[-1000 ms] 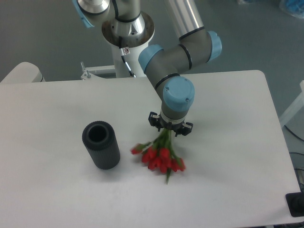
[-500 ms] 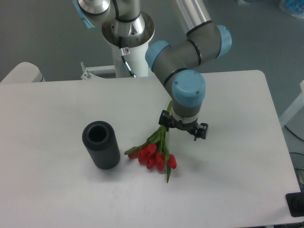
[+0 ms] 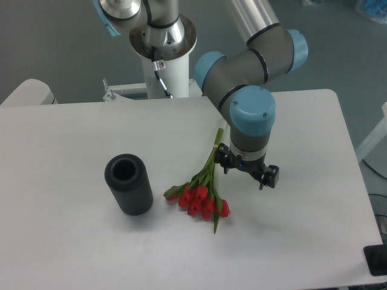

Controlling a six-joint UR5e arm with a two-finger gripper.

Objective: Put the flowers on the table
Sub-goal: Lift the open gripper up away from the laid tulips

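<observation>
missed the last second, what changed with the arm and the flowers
The end effector has let go of the flowers and moved right, clear of the stems. The flowers now lie flat on the table, blooms shifted slightly. The black vase stayed put.

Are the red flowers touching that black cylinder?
Apart. The camera view shows bare white table between the flowers and the black cylinder.

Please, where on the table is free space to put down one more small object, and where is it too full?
Free: the wide strip of the table left of the black ribbed vase, the near edge in front of the tulips, and the right side beyond the hand. Crowded: the middle, where vase, tulips and hand sit close together.
</observation>
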